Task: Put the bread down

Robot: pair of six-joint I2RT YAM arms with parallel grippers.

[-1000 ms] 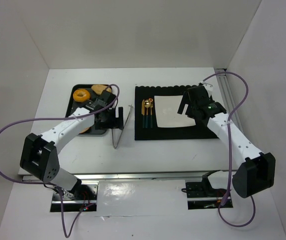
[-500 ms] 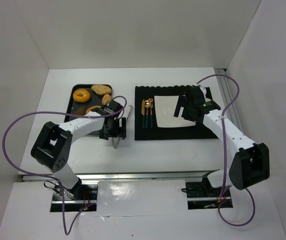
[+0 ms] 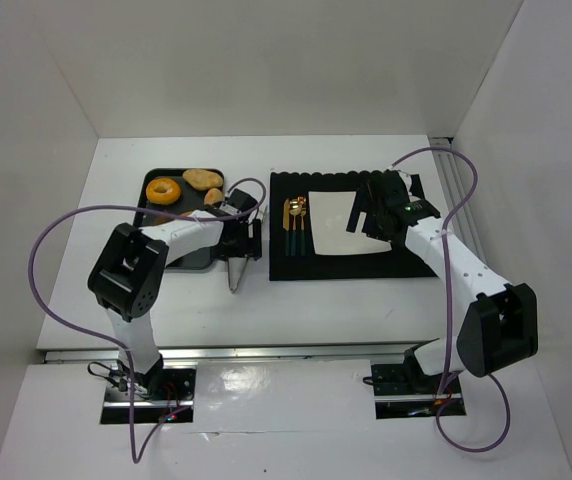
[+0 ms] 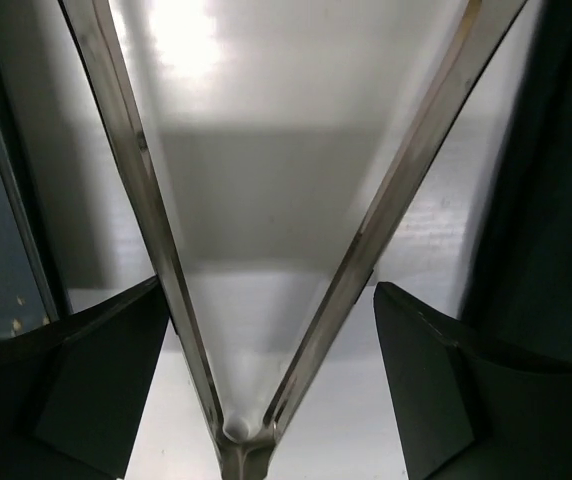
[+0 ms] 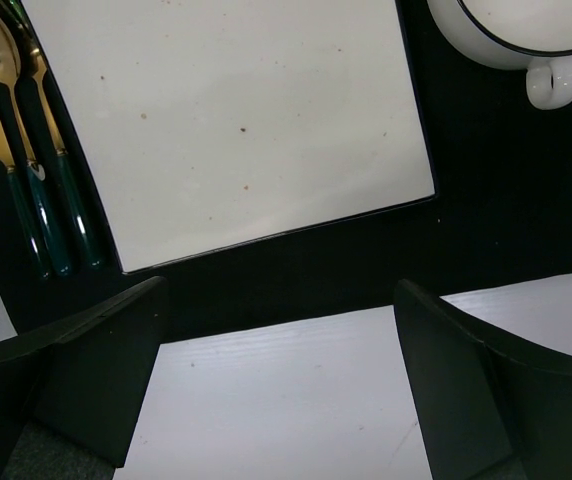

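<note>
Two arms: both reach out over the white bench [image 3: 366, 310], the left one by the tray, the right one above the mat.
Bread [image 3: 203, 178]: an oval bun at the far edge of the tray, with a smaller brown piece [image 3: 213, 197] just beside it; neither is held.
Doughnut [image 3: 163, 190]: a glazed ring in the tray's far left corner, near the bun.
Tray [image 3: 149, 214]: black, on the left half of the bench; the left arm crosses its near right part and hides what lies there.
Tongs [image 4: 134, 170]: bare metal, lying on the bench in the gap between tray and mat, hinge toward the near edge, the two arms spreading in a V toward the far side.
State of left jaws: open, low over the tongs, one finger outside each arm of the V close to the hinge; whether they touch the metal cannot be told.
State of right jaws: open and empty, hanging above the near edge of the plate.
Plate [image 5: 226, 120]: white, square, flat on the mat, with a few small specks on it.
Mat [image 3: 346, 265]: black, right of the tongs.
Cutlery [image 5: 26, 150]: gold heads and dark green handles, lined up along the plate's left side.
Mug [image 5: 511, 35]: white, at the plate's far right corner.
</note>
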